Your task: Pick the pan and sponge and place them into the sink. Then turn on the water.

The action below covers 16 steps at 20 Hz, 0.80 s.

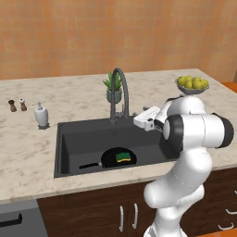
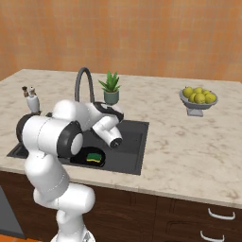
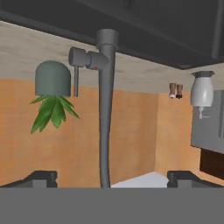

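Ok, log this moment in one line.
pan: in sink | sponge: on pan | gripper: open, facing faucet | water: off

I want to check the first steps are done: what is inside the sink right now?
The sink holds the pan with the sponge on it. No water runs from the faucet. The drain is not visible.

A white robot arm with dark joints rises from its base, bends at a high elbow, and reaches forward with the forearm level. The wrist is rolled so the hand camera sees the room upside down. The gripper is at the end of the white hand, its two dark fingertips spread wide apart, with nothing between them.
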Motion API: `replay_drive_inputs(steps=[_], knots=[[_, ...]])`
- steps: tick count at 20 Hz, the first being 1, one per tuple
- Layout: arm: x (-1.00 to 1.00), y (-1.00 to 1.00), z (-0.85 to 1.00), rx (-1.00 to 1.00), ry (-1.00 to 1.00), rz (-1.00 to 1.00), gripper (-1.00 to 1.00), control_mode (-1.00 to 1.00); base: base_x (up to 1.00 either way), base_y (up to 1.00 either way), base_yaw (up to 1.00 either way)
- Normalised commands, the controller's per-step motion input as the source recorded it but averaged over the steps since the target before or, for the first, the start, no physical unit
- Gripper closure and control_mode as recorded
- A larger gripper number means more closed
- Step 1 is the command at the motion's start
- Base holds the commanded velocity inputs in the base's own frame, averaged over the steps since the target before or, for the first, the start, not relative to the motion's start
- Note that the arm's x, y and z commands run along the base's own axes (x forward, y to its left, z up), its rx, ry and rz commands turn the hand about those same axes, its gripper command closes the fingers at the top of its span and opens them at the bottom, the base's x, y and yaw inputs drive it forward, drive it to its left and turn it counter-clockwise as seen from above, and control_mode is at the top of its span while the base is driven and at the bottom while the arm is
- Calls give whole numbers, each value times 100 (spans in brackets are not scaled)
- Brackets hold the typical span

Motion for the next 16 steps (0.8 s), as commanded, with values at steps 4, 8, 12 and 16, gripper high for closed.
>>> replay_drive_inputs(steps=[4,8,12,16], knots=[[35,0,-8,0,7,-4,-100,-100,0,0,0],[33,0,-9,0,8,-1,-100,-100,0,0,0],[32,0,-15,0,8,0,-100,-100,0,0,0],[33,0,-18,0,5,0,-100,-100,0,0,0]])
